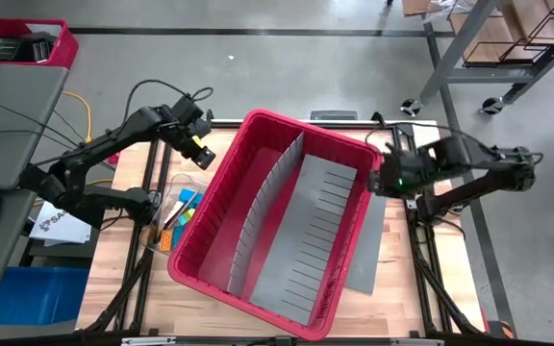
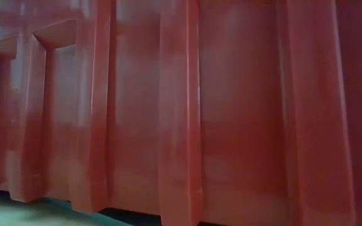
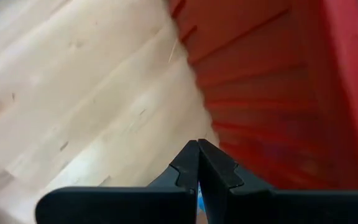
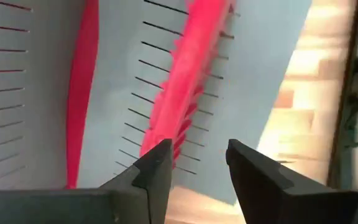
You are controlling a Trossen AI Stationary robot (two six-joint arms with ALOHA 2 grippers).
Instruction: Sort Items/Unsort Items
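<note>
The items (image 1: 183, 213), blue, orange and yellow pieces, lay left of centre beside the red bin (image 1: 258, 279). The left pincer (image 1: 200, 154) hovered over bare wood beside them, fingers together; it should part them before descending. The right pincer (image 1: 378, 179) stood apart at the bin's right rim. Wooden surface (image 1: 113, 279); grey floor beyond.

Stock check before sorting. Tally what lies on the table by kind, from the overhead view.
Red bin: 1
Grey slotted panels: 3 (two inside the bin, one beside it)
Blue pieces: at least 3
Orange piece: 1
Total: at least 8 that can be made out; other small bits left of the bin are too small to tell.
</note>
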